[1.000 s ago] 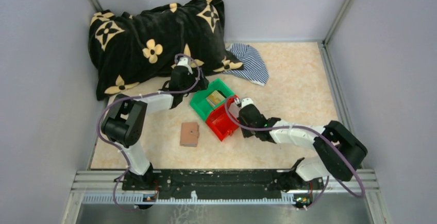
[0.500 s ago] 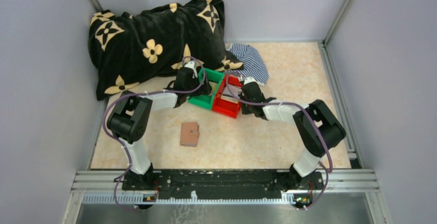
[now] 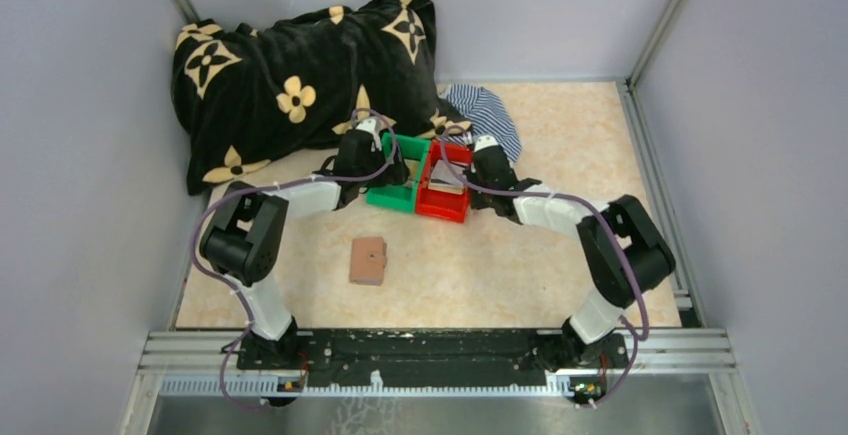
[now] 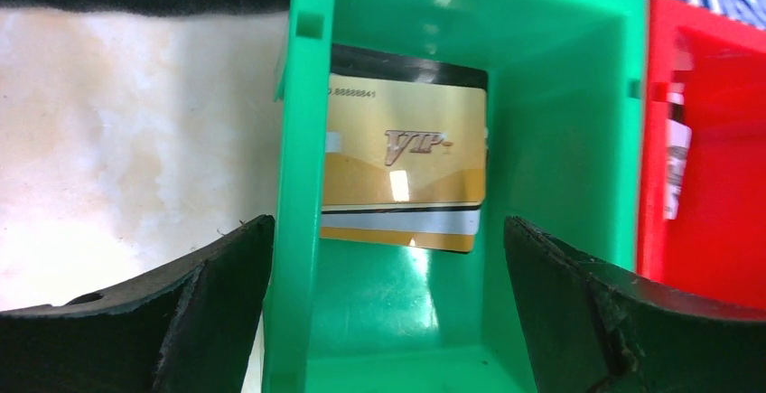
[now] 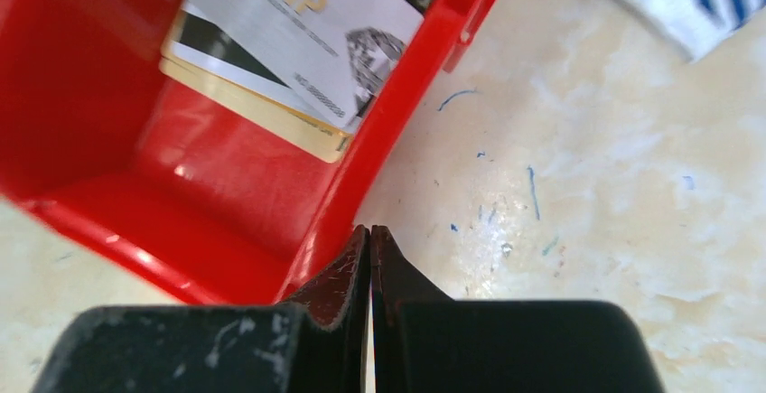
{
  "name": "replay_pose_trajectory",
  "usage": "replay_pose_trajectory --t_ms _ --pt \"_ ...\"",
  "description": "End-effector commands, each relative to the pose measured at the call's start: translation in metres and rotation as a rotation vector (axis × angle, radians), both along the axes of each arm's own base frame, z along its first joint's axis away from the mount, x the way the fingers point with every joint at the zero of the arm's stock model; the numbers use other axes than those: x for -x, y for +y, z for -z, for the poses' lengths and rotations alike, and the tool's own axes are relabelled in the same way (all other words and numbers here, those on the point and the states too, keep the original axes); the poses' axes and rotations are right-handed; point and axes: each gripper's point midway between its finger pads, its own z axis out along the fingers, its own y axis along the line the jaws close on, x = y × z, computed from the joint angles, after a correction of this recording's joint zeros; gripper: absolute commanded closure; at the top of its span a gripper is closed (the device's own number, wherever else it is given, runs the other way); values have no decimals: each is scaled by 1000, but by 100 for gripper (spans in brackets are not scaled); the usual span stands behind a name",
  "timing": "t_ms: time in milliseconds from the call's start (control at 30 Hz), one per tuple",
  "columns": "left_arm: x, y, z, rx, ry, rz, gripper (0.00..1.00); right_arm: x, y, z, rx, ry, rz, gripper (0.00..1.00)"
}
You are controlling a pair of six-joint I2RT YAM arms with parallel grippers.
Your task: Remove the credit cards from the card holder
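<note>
Stretching between grey walls (image 3: 90, 175), the marbled beige tabletop (image 3: 560, 245) holds bins (image 3: 398, 199) — left jaws agape, right jaws closed.

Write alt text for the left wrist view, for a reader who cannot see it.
A gold card marked VIP lies inside a green bin. The open left end effector frames the bin's near end; a red bin stands beside it on the right, on a pale table.
</note>
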Motion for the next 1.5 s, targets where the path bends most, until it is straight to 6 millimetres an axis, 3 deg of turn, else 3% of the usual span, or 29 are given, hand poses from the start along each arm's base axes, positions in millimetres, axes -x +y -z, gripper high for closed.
replay_pose_trajectory --t_ms 0,200,367,567,700,767,800,900,1067,1300,1467 --pt "0 -36 -70 147 -126 105 1 -13 22 -94 -136 -202 -53 100" --pt "-4 -40 -101 171 -167 115 1 -3 19 -130 -168 -246 -73 100" --pt "2 -36 -103 173 -170 110 1 -4 42 -143 -179 -250 -135 100" --pt "8 -27 -101 152 -172 86 1 -17 62 -115 -187 -191 -144 100" --pt "14 -19 -100 141 -172 66 1 -21 65 -91 -179 -150 -131 100" --pt "18 -19 -102 152 -172 64 1 -23 67 -82 -172 -132 -132 100" --pt "19 -19 -104 159 -172 63 1 -24 68 -64 -153 -98 -132 100" --pt "22 -20 -110 182 -181 71 1 -26 69 -41 -131 -57 -123 100" --pt "25 -20 -125 201 -204 70 1 -32 69 -14 -120 3 -97 100" --pt "29 -15 -128 213 -215 54 1 -49 62 -3 -106 14 -40 100" --pt "38 -7 -117 212 -198 26 1 -63 54 -19 -108 -28 -7 100"
